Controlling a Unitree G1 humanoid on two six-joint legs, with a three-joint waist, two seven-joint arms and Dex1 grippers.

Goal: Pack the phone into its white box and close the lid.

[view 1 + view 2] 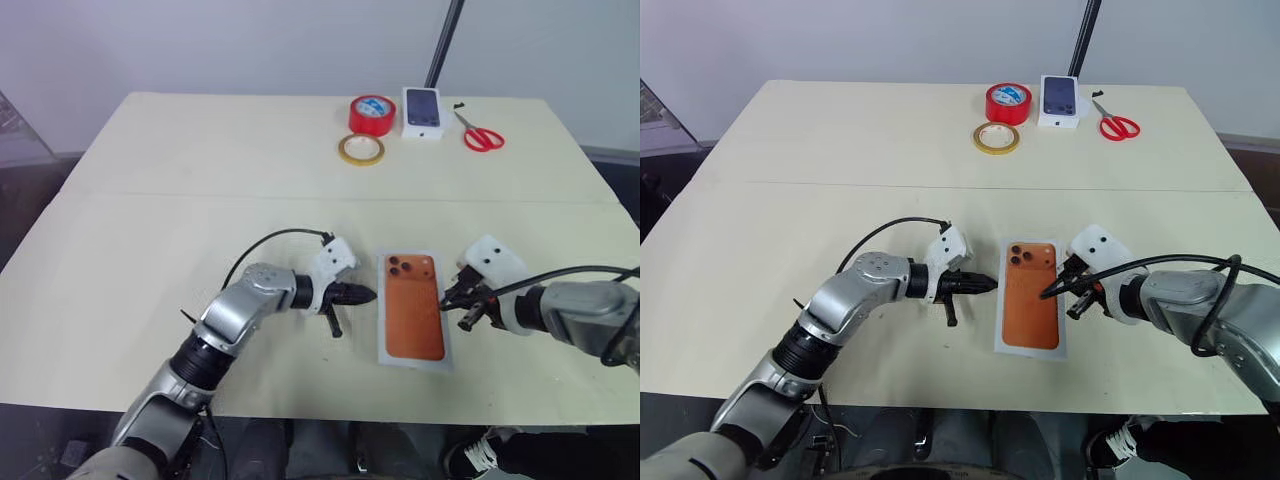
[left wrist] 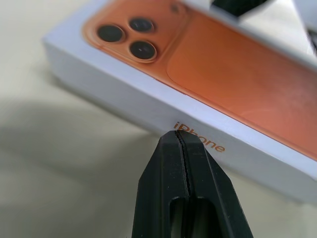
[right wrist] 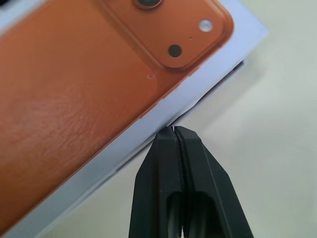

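Both grippers, left (image 1: 370, 295) and right (image 1: 447, 305), are pressed together, flanking the white box (image 1: 383, 318) near the table's (image 1: 150, 220) front edge. Copper-orange phone (image 1: 412, 318) is pictured on it, three-lens camera bump up.

Only readable thing I've got is "iPhone" in copper-orange letters along the side wall of the white box (image 2: 163, 106), right in front of my left gripper (image 2: 179, 136). Red tape roll (image 1: 372, 113) has a label on it, but I can't make out any words.
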